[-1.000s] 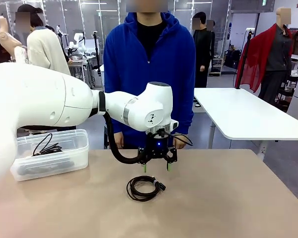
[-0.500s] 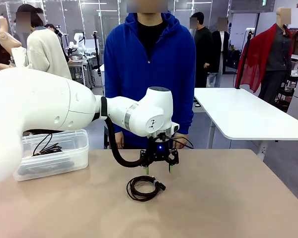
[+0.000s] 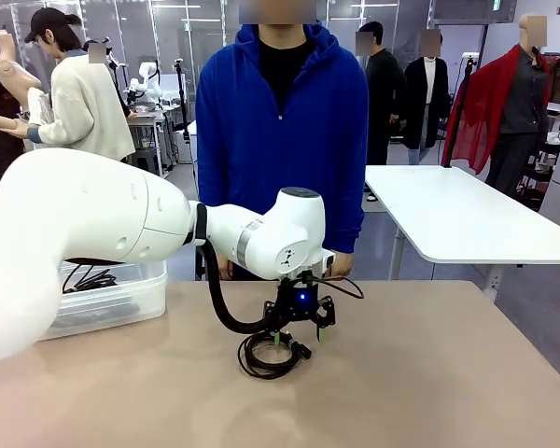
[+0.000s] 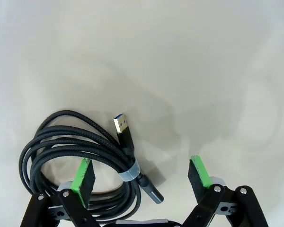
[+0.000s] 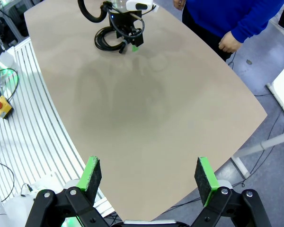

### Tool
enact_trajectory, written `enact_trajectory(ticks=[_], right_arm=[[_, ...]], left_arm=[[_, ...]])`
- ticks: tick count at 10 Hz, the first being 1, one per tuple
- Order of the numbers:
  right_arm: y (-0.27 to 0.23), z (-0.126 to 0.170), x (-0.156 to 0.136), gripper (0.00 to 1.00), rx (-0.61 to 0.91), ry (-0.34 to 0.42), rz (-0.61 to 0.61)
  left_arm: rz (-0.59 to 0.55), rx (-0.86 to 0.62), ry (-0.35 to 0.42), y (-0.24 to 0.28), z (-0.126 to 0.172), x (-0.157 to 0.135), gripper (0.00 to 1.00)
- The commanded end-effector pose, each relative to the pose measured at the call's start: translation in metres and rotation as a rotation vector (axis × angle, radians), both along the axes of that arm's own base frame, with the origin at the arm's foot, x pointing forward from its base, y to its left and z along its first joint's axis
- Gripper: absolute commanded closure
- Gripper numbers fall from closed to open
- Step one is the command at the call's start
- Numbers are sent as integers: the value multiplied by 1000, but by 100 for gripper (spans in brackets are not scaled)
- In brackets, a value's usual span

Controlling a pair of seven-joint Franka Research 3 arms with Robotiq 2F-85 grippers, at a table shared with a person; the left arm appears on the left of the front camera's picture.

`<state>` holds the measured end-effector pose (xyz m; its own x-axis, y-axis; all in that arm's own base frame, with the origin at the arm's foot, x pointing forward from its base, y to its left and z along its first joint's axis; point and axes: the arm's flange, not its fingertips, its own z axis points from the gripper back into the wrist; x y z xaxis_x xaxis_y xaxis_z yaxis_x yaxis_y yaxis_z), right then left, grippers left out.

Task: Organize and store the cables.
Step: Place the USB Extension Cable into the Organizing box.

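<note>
The left pincer [image 3: 298, 336] has dropped at frame centre onto the coiled black braided cable [image 4: 80, 153], jaws wide, gripping nothing; the grasp looks imminent.

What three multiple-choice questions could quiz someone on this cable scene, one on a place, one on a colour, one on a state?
1. Where does the coiled cable lie?
A. on the table, under the left gripper
B. in the person's hand
C. on the white table behind

2. What colour are the pads of that gripper?
A. red
B. green
C. blue

3. How do its jaws stand?
A. shut on the cable
B. shut on nothing
C. open, either side of the cable's plugs

Answers: 1 A, the front view shows it there; 2 B, seen in the left wrist view; 3 C, a wide gap shows.
</note>
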<state>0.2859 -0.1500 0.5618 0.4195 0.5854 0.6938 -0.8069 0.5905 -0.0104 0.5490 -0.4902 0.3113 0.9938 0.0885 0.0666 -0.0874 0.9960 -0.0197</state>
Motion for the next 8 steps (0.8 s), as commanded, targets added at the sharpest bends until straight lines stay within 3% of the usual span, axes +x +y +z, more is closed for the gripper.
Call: enact_trajectory(ticks=[1, 4, 5, 6, 7, 8], right_arm=[[0, 0, 1, 0, -3, -10, 3], [0, 0, 1, 0, -3, -10, 3], [0, 0, 1, 0, -3, -10, 3], [0, 0, 1, 0, -3, -10, 3], [0, 0, 1, 0, -3, -10, 3], [0, 0, 1, 0, -3, -10, 3]], left_arm=[[35, 19, -31, 1, 4, -6, 0], [64, 36, -27, 9, 0, -11, 0], [65, 56, -35, 9, 0, -12, 36], [80, 74, -37, 8, 0, -12, 59], [86, 74, -44, 9, 1, -13, 95], [103, 83, -55, 12, 1, -16, 100]])
